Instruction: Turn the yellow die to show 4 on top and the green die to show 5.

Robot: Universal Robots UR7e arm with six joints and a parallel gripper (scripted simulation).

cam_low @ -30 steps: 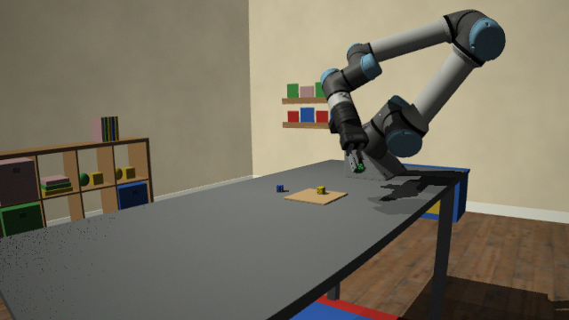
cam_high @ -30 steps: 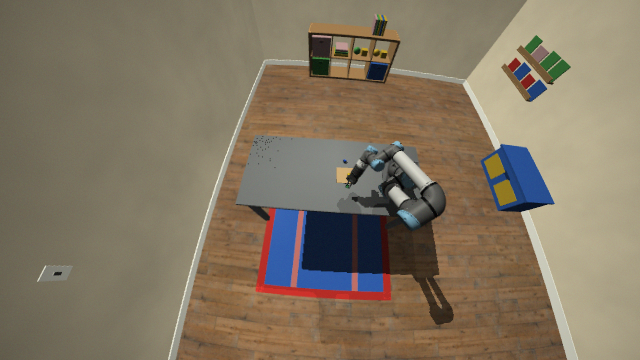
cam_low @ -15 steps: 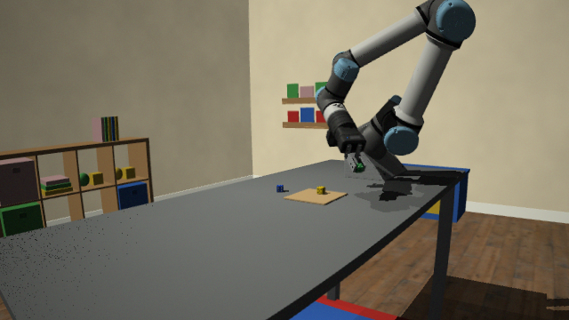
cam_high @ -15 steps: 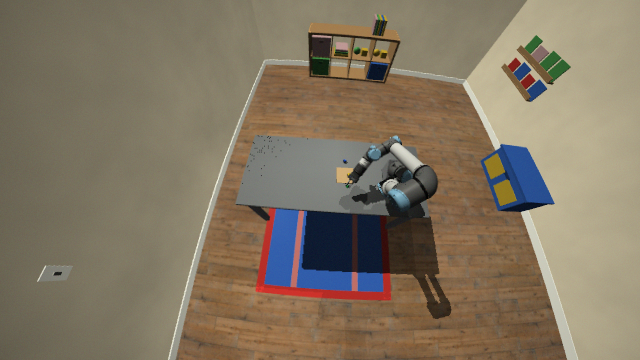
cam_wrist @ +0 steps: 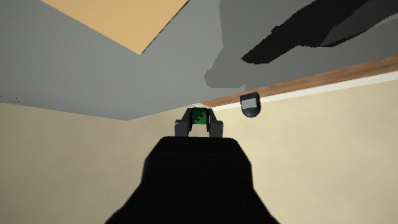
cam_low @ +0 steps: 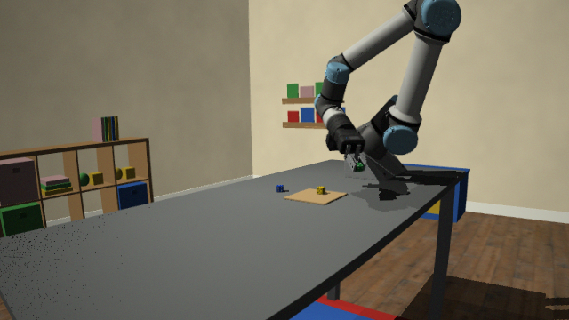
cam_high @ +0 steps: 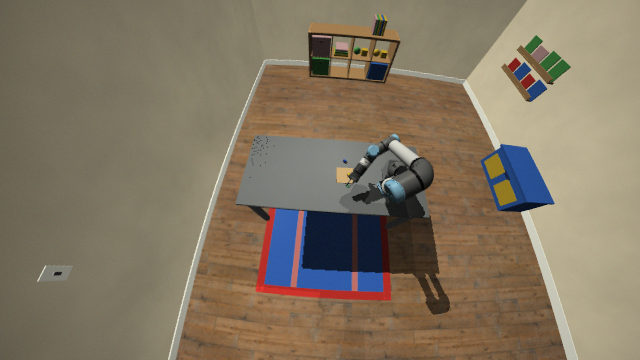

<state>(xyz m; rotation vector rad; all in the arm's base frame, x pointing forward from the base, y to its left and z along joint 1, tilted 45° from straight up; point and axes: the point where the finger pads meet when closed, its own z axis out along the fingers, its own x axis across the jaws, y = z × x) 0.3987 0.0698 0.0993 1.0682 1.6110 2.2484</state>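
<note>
- You have the small green cubic die with pale pips (cam_high: 348, 186) (cam_low: 359, 167) (cam_wrist: 200, 116) up in the air, beside the mat rather than over it, so its placing is left to do.
- Your end effector (cam_high: 349, 184) (cam_low: 356, 164) (cam_wrist: 199, 115) is grasping that green die, a finger on either side, and tilted well off vertical; I would judge you are partway through turning it.
- The small yellow cubic die with dark pips (cam_high: 349, 175) (cam_low: 321, 190) sits on the flat square tan mat (cam_high: 341, 178) (cam_low: 307, 197) (cam_wrist: 132, 25); you cannot tell from here whether its 4 is up.
- The small blue cubic die (cam_high: 345, 161) (cam_low: 280, 188) stands off the mat, on the grey table (cam_high: 295, 170) (cam_low: 200, 249) (cam_wrist: 75, 75); leave it alone.
- Setting the green die down with 5 up and letting go remain for you.
- Your wrist view gives the grip and a pipped green face, but neither other die.
- Your exterior view shows the die's height above the table, which the top view hardly gives; the top view lays out the mat and blue die from above.

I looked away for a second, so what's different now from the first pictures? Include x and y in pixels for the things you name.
The arm bent into a new shape, and its hand (cam_high: 349, 183) (cam_low: 356, 164) (cam_wrist: 199, 115) tipped over, from pointing mostly down to slanting more sideways. The green die (cam_low: 359, 167) (cam_wrist: 199, 116) tilted with it, held all along. The yellow die (cam_low: 321, 190), blue die (cam_high: 345, 161) (cam_low: 280, 188) and mat (cam_high: 342, 176) (cam_low: 307, 196) (cam_wrist: 135, 25) stayed put.
</note>
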